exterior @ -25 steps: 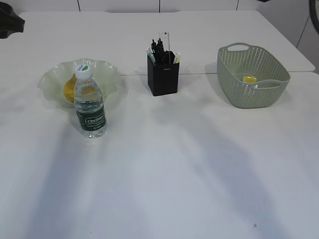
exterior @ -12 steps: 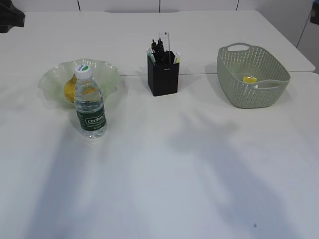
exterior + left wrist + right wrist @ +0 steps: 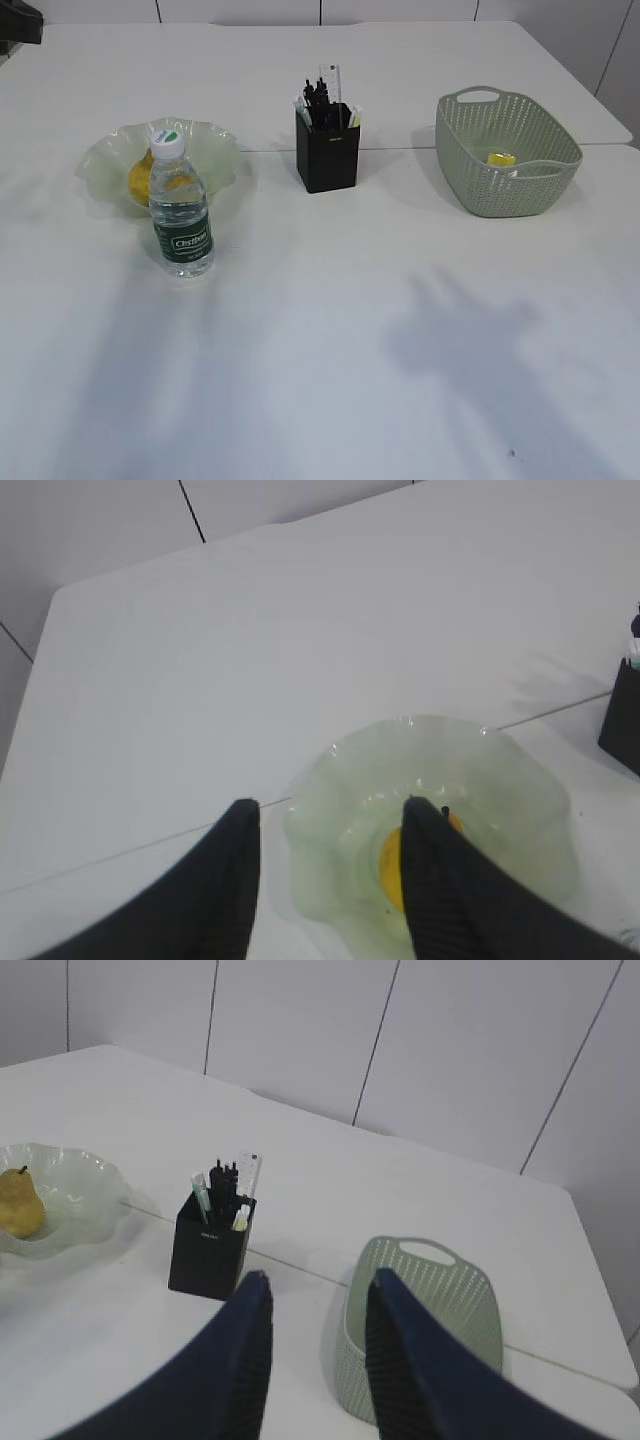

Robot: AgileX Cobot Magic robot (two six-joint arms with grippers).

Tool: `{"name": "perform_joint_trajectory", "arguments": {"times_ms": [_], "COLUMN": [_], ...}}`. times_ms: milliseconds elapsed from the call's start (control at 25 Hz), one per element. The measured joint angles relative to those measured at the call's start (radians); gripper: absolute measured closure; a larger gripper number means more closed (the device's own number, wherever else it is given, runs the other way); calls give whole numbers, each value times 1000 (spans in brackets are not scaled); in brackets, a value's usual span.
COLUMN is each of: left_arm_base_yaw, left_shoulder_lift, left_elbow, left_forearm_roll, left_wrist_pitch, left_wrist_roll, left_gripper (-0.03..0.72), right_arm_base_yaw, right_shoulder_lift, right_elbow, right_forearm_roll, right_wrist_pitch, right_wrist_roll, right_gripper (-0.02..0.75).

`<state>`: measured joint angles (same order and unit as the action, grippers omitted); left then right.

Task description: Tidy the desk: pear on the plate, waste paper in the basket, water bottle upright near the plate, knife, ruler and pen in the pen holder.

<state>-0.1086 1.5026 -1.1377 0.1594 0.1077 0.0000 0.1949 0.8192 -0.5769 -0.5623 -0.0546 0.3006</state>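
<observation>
A yellow pear (image 3: 142,178) lies on the pale green wavy plate (image 3: 215,145). A water bottle (image 3: 181,218) stands upright just in front of the plate. The black pen holder (image 3: 327,150) holds a ruler, pens and other sticks. The green basket (image 3: 507,150) holds a yellow piece of waste paper (image 3: 501,159). My left gripper (image 3: 330,805) is open and empty, high up to the left of the plate (image 3: 520,780) and the pear (image 3: 390,865). My right gripper (image 3: 318,1278) is open and empty, high up in front of the pen holder (image 3: 208,1252) and the basket (image 3: 420,1320).
The white table (image 3: 330,330) has a seam running across behind the plate and holder. A white panelled wall stands behind the table in the right wrist view. Arm shadows lie on the table's front half.
The right arm has drawn back out of the exterior view: the dark shape at the top right corner is gone, and the one at the top left corner has shrunk. The shadows on the table have shifted. The objects have not moved.
</observation>
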Motion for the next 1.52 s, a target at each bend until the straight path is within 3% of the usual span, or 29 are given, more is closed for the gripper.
{"name": "perform_joint_trajectory", "arguments": {"times_ms": [560, 1040, 1520], "left_arm_base_yaw": [0, 0, 0], "left_shoulder_lift": [-196, -504, -859], "left_elbow": [236, 431, 536], "left_forearm_roll": [48, 66, -11], "left_wrist_pitch": [-125, -131, 120], "left_wrist_roll": [0, 0, 0], "left_gripper": [365, 365, 365], "right_arm_base_yaw": [0, 0, 2], "right_shoulder_lift": [-279, -430, -515], "right_elbow": [83, 149, 149], "right_forearm_roll": [5, 41, 108], "right_wrist_pitch": [275, 389, 513], "right_wrist_roll": [13, 16, 6], "right_gripper": [496, 498, 498]}}
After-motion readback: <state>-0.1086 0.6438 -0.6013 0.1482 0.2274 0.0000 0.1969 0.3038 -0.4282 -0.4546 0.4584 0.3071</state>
